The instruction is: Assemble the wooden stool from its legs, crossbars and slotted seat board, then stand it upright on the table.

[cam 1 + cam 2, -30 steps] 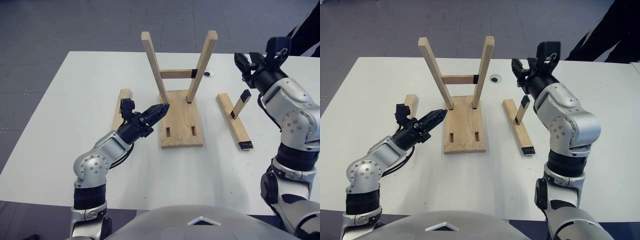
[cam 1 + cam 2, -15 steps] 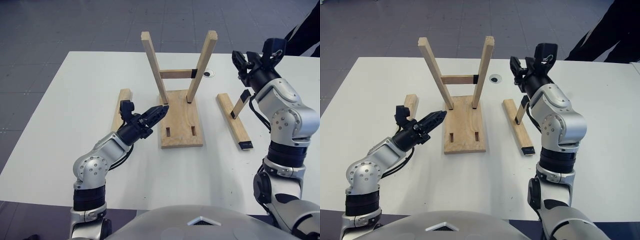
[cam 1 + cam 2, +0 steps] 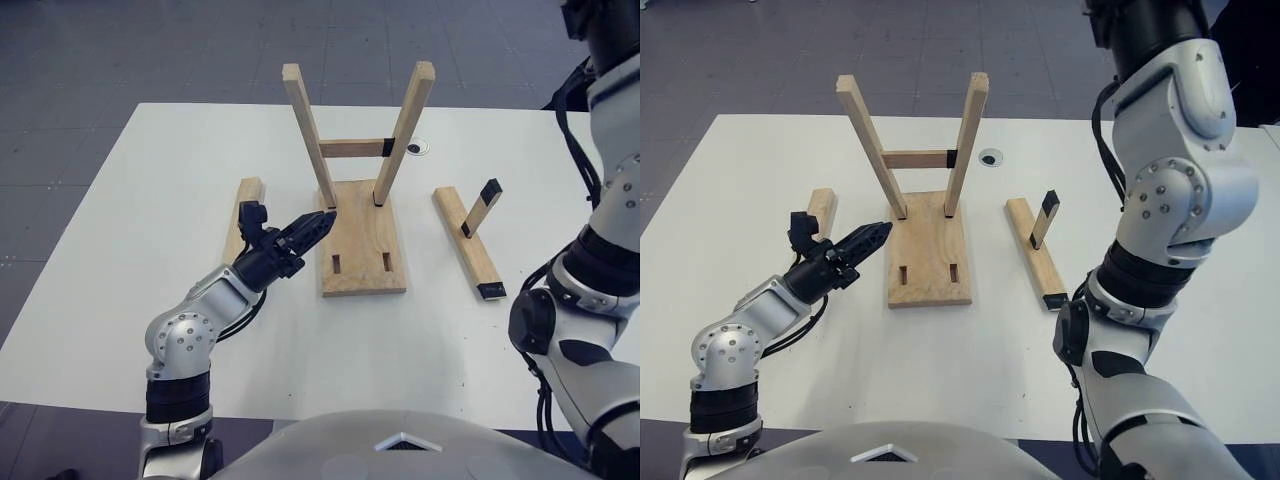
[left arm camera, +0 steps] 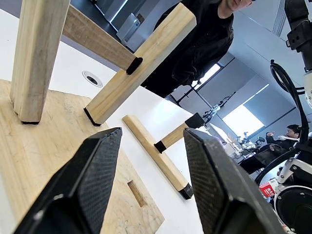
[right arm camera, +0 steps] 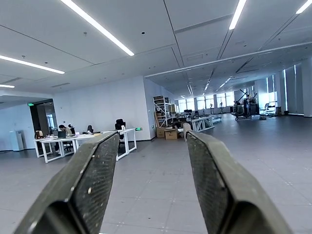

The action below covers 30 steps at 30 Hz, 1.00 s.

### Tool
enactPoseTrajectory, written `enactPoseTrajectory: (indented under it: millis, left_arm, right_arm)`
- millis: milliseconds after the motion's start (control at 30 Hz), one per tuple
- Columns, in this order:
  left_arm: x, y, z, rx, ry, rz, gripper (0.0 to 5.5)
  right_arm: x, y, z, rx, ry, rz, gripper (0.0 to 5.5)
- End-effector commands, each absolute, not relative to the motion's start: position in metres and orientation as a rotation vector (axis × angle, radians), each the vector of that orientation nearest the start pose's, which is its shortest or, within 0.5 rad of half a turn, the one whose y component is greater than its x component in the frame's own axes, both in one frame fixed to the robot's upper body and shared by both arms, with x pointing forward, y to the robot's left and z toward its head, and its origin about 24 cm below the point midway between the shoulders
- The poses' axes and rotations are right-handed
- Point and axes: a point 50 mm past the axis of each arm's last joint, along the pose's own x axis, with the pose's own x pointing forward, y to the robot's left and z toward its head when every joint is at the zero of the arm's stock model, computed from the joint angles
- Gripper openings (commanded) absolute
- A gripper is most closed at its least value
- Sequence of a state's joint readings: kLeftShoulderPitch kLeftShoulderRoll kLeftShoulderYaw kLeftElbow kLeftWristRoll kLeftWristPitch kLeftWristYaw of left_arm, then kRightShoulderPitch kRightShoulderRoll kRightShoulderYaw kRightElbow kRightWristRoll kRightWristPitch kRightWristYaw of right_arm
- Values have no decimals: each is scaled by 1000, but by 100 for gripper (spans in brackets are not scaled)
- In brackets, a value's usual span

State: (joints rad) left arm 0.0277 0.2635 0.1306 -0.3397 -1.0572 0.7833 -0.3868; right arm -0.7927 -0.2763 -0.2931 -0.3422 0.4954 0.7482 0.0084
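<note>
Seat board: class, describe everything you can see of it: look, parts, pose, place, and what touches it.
The seat board is a flat rectangle of pale, grained wood lying on the white table, near its middle. Two rectangular slots at its near end are empty. At its far end two legs stand splayed, joined by a crossbar. The open left tool hovers by its left edge; it does not touch the board.
</note>
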Motion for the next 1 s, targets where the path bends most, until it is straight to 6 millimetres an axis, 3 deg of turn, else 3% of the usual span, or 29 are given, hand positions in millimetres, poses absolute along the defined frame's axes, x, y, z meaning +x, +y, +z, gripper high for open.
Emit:
enactPoseTrajectory:
  millis: [33, 100, 133, 167, 200, 300, 467, 600, 800, 900, 1000]
  left_arm:
    - [219, 152, 87, -738, 291, -749, 233]
    - [217, 151, 85, -741, 300, -741, 233]
    - [217, 150, 84, -744, 306, -742, 233]
    - [217, 150, 83, -744, 312, -743, 233]
    - [216, 150, 83, -748, 316, -741, 233]
    - [215, 151, 81, -745, 327, -739, 233]
    - [216, 151, 81, -741, 328, -742, 233]
    - [216, 150, 81, -742, 328, -745, 233]
    - [215, 152, 81, -741, 328, -743, 233]
    - [215, 153, 82, -738, 326, -739, 233]
    - [213, 156, 81, -739, 319, -721, 233]
  right_arm:
    - [310, -185, 188, 161, -11, 162, 250]
    - [295, -194, 98, 159, 324, 136, 250]
    - [282, -199, 64, 179, 457, 117, 250]
    - [274, -203, 46, 181, 518, 106, 250]
    - [274, -208, 42, 197, 525, 87, 250]
    - [292, -212, 72, 256, 409, 68, 250]
    - [304, -191, 135, 282, 202, 154, 250]
    - [301, -177, 179, 281, 93, 212, 250]
    - [290, -192, 245, 223, -95, 166, 250]
    - [277, -212, 249, 185, -105, 108, 250]
    - [260, -241, 215, 147, 27, 51, 250]
